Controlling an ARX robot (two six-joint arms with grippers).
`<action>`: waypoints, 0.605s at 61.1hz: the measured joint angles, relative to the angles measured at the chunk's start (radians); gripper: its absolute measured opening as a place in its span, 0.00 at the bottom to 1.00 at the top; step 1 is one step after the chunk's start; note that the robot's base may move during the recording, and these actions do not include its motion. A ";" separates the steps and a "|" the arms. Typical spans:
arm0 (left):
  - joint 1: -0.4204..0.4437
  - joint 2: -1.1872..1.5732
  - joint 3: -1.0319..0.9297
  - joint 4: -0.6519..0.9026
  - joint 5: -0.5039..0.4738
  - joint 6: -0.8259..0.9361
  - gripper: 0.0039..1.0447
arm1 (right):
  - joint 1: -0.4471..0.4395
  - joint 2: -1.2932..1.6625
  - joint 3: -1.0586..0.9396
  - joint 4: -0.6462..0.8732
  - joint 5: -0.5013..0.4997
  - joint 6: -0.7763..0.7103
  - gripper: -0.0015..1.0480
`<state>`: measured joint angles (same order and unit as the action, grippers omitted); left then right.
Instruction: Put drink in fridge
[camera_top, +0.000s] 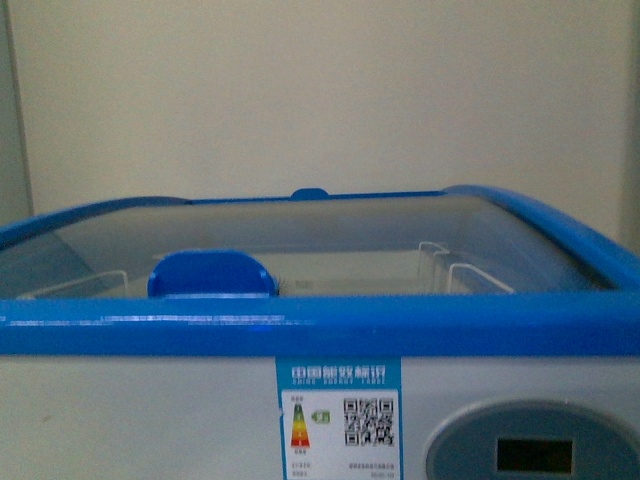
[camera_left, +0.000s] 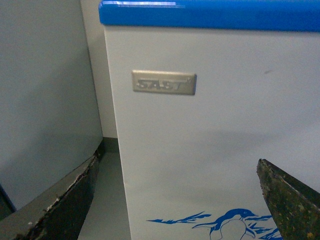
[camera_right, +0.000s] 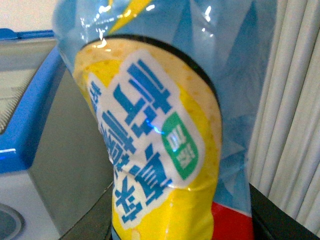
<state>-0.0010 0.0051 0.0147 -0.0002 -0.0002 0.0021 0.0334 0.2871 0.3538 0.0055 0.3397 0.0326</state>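
Fingers (camera_left: 75, 200) of the left gripper (camera_left: 177, 162), two dark worn blades, stand spread wide with nothing between them. They face a white wall of the freezer (camera_left: 210, 150), which carries one metal badge (camera_left: 164, 82) and one blue penguin (camera_left: 235, 225). One grey cabinet (camera_left: 45, 100) stands just beside the freezer.

The right gripper (camera_right: 180, 220) pinches the one bottle (camera_right: 150, 150), with two dark fingers (camera_right: 280, 220) tight against it. The bottle's yellow and light-blue label fills the right wrist view, and it hangs outside the freezer, near a corner.

Neither arm shows in the front view. A blue rim (camera_top: 300, 335) runs across below one glass lid (camera_top: 350, 225). One large blue handle (camera_top: 210, 273) sits at eight o'clock on the lid, and one small blue tab (camera_top: 309, 193) at twelve o'clock. Two wire baskets lie under the glass, one at nine o'clock (camera_top: 70, 285) and one at three o'clock (camera_top: 450, 268). One sticker (camera_top: 338, 415) sits at six o'clock, and one control panel (camera_top: 535, 450) at five o'clock.
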 joint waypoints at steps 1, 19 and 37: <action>0.000 0.000 0.000 0.000 0.000 0.000 0.92 | 0.000 0.000 0.000 0.000 0.000 0.000 0.41; 0.000 0.000 0.000 0.000 0.000 0.000 0.92 | 0.000 0.000 0.000 0.000 0.000 0.000 0.41; 0.011 0.029 0.021 -0.060 0.041 -0.060 0.92 | 0.000 0.000 0.000 0.000 -0.001 0.000 0.41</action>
<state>0.0097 0.0338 0.0357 -0.0605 0.0410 -0.0574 0.0334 0.2871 0.3542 0.0059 0.3389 0.0326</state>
